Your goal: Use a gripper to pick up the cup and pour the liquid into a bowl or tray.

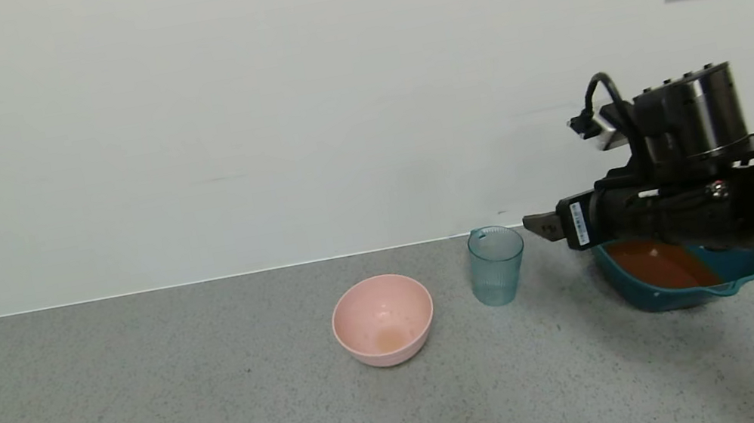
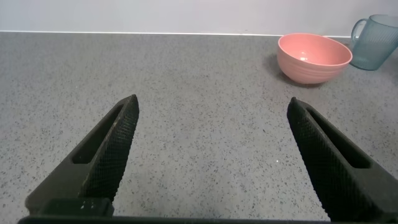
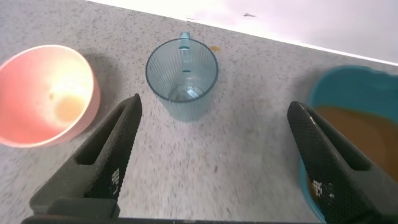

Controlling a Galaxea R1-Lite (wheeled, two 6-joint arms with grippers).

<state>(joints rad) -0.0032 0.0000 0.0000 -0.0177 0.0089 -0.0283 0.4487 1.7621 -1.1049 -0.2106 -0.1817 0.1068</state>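
Spread wide and holding nothing, my right gripper (image 3: 211, 155) is hovering just to the right of the upright, empty cup (image 3: 181, 78); liquid (image 1: 665, 263) is sitting in the basin (image 1: 667, 297) beneath me, so pouring looks done.

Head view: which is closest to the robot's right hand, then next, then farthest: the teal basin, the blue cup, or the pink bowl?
1. Teal basin, directly under the right hand.
2. Blue cup, just left of its fingertips.
3. Pink bowl, farther left.
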